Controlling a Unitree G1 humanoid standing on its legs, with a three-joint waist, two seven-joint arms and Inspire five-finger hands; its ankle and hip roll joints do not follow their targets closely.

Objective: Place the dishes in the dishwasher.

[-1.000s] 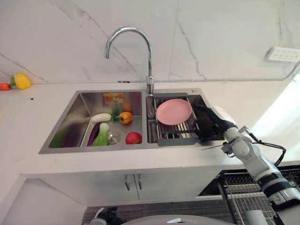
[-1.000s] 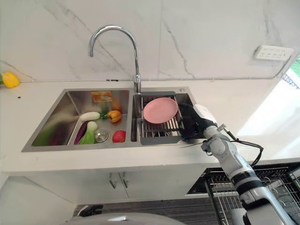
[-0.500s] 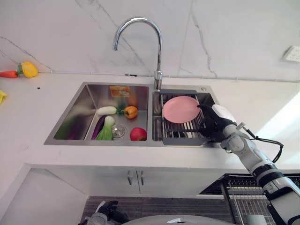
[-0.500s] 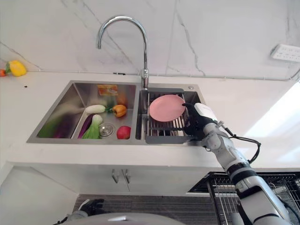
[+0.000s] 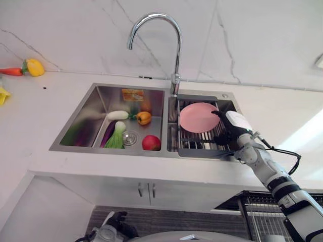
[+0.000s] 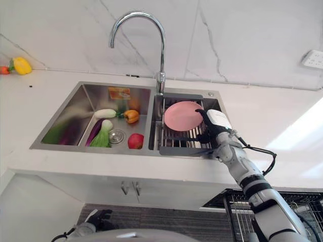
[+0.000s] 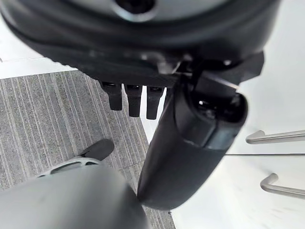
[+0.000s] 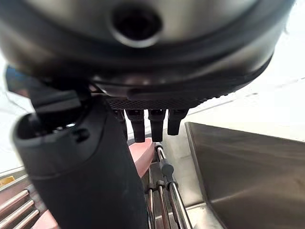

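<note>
Where the pink plate (image 5: 198,117) lies, right robot hand (image 5: 229,132) reaches (fingers straight)

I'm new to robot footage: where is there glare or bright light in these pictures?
Left eye view: a bright patch washes out the countertop right of the sink; the faucet glints. Right wrist view: strong light whitens the background behind the right hand.

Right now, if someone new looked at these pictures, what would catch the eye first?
Probably the pink plate, lying on the rack in the sink's right basin, with the right hand at its right edge, fingers open. Next come the bright vegetables in the left basin: a red apple and an orange pepper. The tall faucet arches over both.
</note>
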